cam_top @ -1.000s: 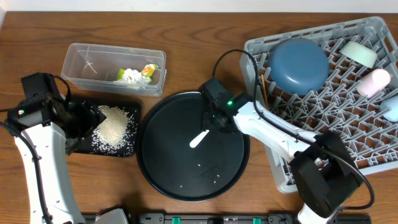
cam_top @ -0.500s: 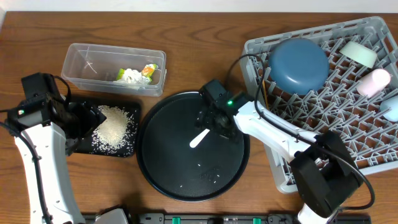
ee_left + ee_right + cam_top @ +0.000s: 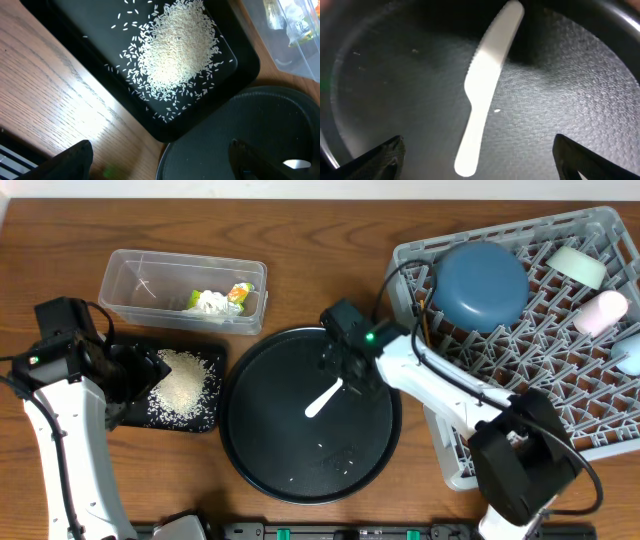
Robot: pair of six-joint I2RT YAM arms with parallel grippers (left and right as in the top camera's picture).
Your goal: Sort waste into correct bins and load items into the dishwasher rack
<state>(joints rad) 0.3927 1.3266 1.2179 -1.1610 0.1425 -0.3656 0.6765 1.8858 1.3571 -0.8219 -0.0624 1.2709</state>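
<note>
A white plastic knife [image 3: 322, 399] lies on the large round black tray [image 3: 270, 460]. My right gripper [image 3: 348, 376] is open right above its handle end; in the right wrist view the knife [image 3: 485, 95] lies between the open fingers [image 3: 477, 160]. My left gripper [image 3: 135, 375] is open and empty over the shallow black tray [image 3: 130, 415], which holds the rice heap [image 3: 182, 383], also seen in the left wrist view [image 3: 177, 45]. The clear tub [image 3: 140, 280] holds the white tissue [image 3: 210, 302] and the yellow-green wrapper [image 3: 238, 293]. The grey rack [image 3: 470, 450] holds the dark blue plate [image 3: 480, 283], green bowl [image 3: 577, 265] and pale cups [image 3: 600, 310].
Thin wooden chopsticks [image 3: 424, 320] stand in the rack's left side. A few rice grains [image 3: 338, 463] lie scattered on the round tray. Cables run from the right arm over the rack's left edge. Bare wooden table lies at the front left.
My right gripper has shifted slightly up and right along the knife. The knife, the left arm and everything else have stayed put.
</note>
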